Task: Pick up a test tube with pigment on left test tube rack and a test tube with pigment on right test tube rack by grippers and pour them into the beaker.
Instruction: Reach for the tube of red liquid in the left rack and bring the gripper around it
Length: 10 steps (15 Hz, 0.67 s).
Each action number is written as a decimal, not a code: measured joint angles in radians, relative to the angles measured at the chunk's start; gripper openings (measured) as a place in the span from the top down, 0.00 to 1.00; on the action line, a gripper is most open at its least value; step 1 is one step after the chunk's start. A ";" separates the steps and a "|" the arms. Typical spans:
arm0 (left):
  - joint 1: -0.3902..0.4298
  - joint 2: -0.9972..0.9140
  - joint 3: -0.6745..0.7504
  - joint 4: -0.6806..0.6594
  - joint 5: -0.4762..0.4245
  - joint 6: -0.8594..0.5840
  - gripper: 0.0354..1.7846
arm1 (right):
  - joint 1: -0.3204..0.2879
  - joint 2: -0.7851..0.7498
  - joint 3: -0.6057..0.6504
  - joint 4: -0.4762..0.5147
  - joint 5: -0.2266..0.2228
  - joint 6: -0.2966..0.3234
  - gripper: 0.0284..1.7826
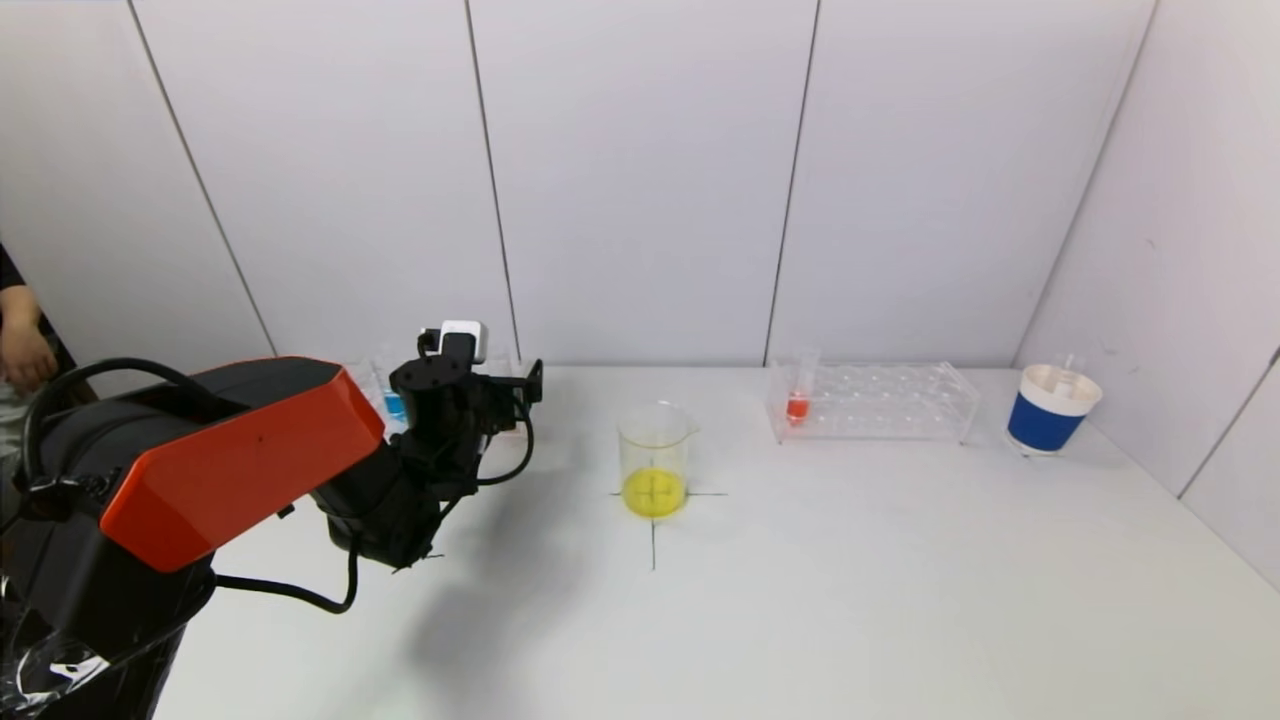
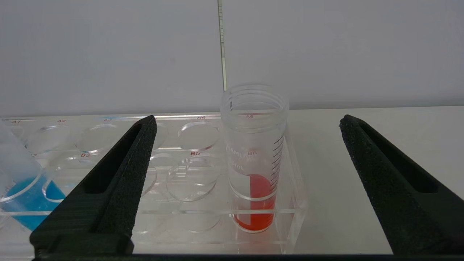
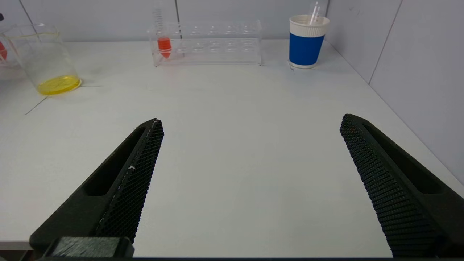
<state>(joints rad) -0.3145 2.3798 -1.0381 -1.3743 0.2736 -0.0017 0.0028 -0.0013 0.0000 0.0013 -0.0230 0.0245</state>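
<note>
The red-pigment tube (image 2: pixel 255 159) is standing upright in the end hole of the left rack (image 2: pixel 188 174), directly ahead of the left gripper (image 2: pixel 246 127), whose jaws are standing wide apart with the tube sitting in the gap, a little nearer one finger than the other and touching neither. A second tube holding blue liquid (image 2: pixel 21 192) is leaning at the far end of the same rack, off to one side of the gripper.

To do this step well, I judge the gripper should be centring the tube between its pads, advancing until the clear upper wall below the threaded rim lies between them, then closing gently and lifting straight up so the tube is not dragging the light acrylic rack along. Keeping it upright matters, since its mouth is uncapped.

The beaker (image 1: pixel 655 458), holding some yellow liquid, is sitting on a marked cross to the right of the left gripper. Farther right, the right rack (image 1: pixel 870 402) is carrying its own red tube (image 1: pixel 798 397), and beyond it a blue-and-white paper cup (image 1: pixel 1053 408) is standing. The right gripper (image 3: pixel 250 127) is raised over the near table edge, jaws spread wide and holding nothing, well short of that rack.

The table (image 1: pixel 850 580) is plain white and matte, enclosed by pale panelled walls (image 1: pixel 640 180).
</note>
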 joint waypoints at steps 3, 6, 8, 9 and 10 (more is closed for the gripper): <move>0.000 0.004 -0.003 0.000 -0.001 0.000 0.01 | 0.000 0.000 0.000 0.000 0.000 0.000 0.01; 0.000 0.014 -0.007 0.000 0.000 0.000 0.01 | 0.000 0.000 0.000 0.000 0.000 0.000 0.01; 0.000 0.021 -0.014 0.000 -0.001 0.000 0.01 | 0.000 0.000 0.000 0.000 0.000 0.000 0.01; 0.000 0.024 -0.017 0.000 -0.001 0.000 0.01 | 0.000 0.000 0.000 0.000 0.000 0.000 0.01; 0.000 0.027 -0.021 0.001 -0.001 0.000 0.01 | 0.000 0.000 0.000 0.000 0.000 0.000 0.01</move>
<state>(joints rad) -0.3145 2.4072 -1.0594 -1.3734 0.2728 -0.0013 0.0028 -0.0013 0.0000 0.0009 -0.0230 0.0240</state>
